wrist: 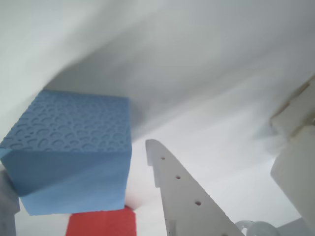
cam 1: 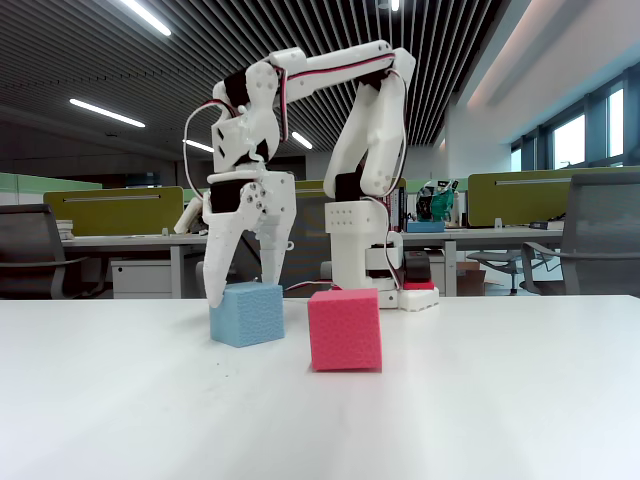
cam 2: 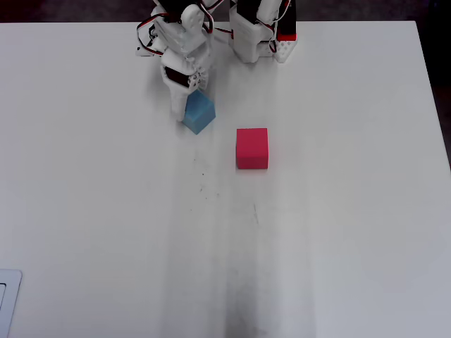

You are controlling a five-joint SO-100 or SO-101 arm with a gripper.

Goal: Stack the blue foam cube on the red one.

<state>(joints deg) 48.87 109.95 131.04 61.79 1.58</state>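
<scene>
Fixed view shows the end effector (cam 1: 243, 292) spread open and lowered over the blue cube (cam 1: 247, 314), one finger at its left face and the other just behind its right top edge; it grasps nothing yet, as far as I can judge. The blue cube stands on the white bench (cam 1: 480, 400), and the red cube (cam 1: 345, 330) stands apart from it at about 4 o'clock in the overhead view, where the blue cube (cam 2: 199, 113) lies close to the arm base and the red cube (cam 2: 252, 148) is nearer to the middle of the bench. In the wrist view the blue cube (wrist: 69, 152) fills the left side, with one white finger (wrist: 189, 196) to its right and a gap between them. Both cubes look like pitted foam, so I expect them light, soft and not slippery; a firm squeeze may dent them. The best hold is on two opposite flat side faces, near mid height. I count one blue cube, one red cube and one arm.
</scene>
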